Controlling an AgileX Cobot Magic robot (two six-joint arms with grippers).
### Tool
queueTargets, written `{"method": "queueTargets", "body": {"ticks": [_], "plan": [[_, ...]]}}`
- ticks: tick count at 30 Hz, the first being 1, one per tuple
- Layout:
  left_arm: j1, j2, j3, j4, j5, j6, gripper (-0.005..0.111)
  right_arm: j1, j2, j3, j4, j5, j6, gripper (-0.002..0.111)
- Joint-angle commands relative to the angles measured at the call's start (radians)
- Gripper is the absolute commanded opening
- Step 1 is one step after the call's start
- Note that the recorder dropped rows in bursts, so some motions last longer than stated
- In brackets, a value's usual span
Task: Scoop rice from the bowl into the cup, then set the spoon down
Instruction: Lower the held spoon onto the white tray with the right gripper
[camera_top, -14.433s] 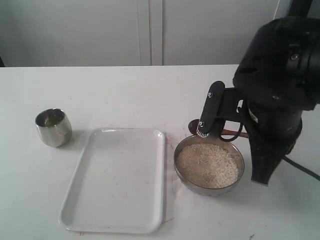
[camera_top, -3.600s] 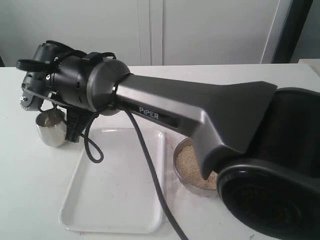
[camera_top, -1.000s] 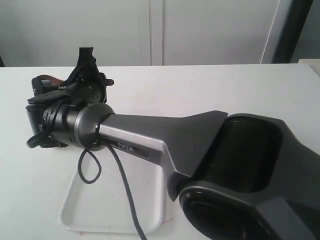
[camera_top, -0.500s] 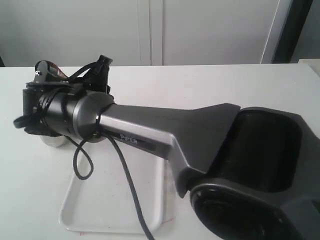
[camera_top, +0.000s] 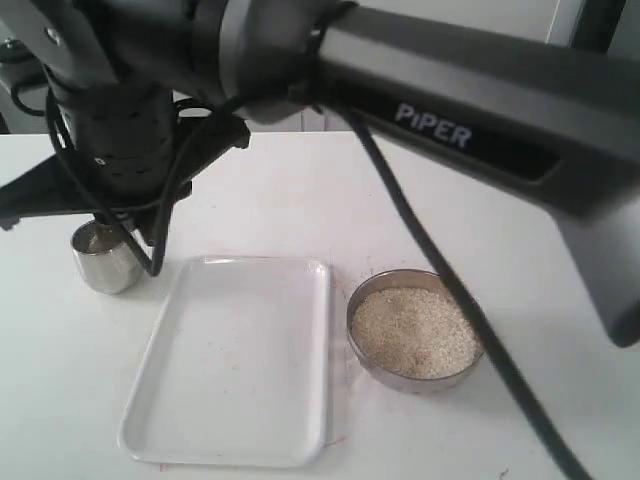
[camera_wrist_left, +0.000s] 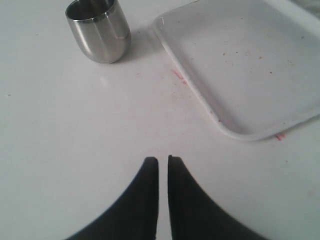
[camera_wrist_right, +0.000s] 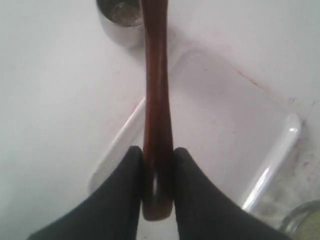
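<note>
The spoon (camera_wrist_right: 156, 100) is pinched by its slim handle in your right hand (camera_wrist_right: 158, 172), both fingers closed on the wood near its end. Its far end reaches over the mouth of the steel cup (camera_wrist_right: 119, 16), but the oval head runs out of the wrist view, so you cannot tell whether it is loaded. By my reading you are past the pour. Carry the spoon to the white tray and set it down gently, because stray grains will scatter easily. Keep it high on the way, so the long handle does not tip the tumbler. The cup stands upright on the desk (camera_top: 60, 380), at about 10 o'clock from the white tray (camera_top: 230, 370). It seems to hold a thin pale layer at the bottom, too small to call for sure. The rice (camera_top: 415, 330) otherwise fills the wide steel bowl (camera_top: 412, 381) nearly to its rim. That bowl sits just beside the tray at its 3 o'clock. The tray carries only a few specks. Your left hand (camera_wrist_left: 163, 167) hovers low over bare desk, fingers almost together with nothing between them.
</note>
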Motion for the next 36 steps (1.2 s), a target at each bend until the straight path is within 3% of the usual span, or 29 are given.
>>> {"method": "queueTargets", "body": {"ticks": [1,7,22,36], "plan": [[0.002,-0.003,0.005,-0.011,0.003,0.004,0.014,0.005,-0.049,0.007,0.088,0.002,0.094,0.0],[0.002,-0.003,0.005,-0.011,0.003,0.004,0.014,-0.002,-0.116,0.07,0.078,0.002,0.117,0.0],[0.002,-0.003,0.005,-0.011,0.003,0.004,0.014,-0.061,-0.255,0.421,0.093,0.002,0.27,0.0],[0.002,-0.003,0.005,-0.011,0.003,0.004,0.014,-0.061,-0.15,0.461,0.24,0.002,0.259,0.0]]}}
